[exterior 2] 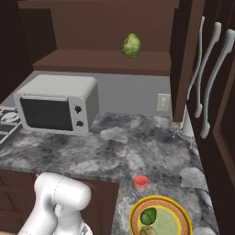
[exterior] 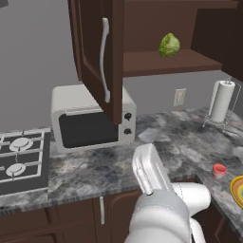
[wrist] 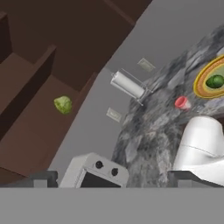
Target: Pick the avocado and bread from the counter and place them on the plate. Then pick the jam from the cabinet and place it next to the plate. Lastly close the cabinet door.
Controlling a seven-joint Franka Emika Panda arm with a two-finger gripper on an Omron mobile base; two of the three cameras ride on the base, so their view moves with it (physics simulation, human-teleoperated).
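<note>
Remaining now, by the look of things, is only the cabinet door [exterior: 97, 57], which stands swung out wide from the cabinet [exterior: 190, 28] above the microwave [exterior: 90, 118]. The avocado [exterior 2: 148, 215] and the bread [exterior 2: 147, 231] lie touching each other on the plate [exterior 2: 181, 215], and the jam [exterior 2: 141, 181] stands upright on the bench [exterior 2: 119, 147] just beside the plate's rim, on the side towards the microwave. A pale green leafy ball [exterior 2: 131, 45] sits on the cabinet shelf, well above the microwave.

The claw [wrist: 111, 181] is released, its two dark tips spread wide with nothing between them, looking across the bench towards the plate and the cabinet.

As for handling, the door is a stiff wooden panel on hinges; it should swing easily and will not bend or slip much. I judge the long silver handle [exterior: 103, 59] the natural hold, yet a flat push on the panel's outer face, away from the hinge, would likely do. The risk is clipping the microwave below the door.
</note>
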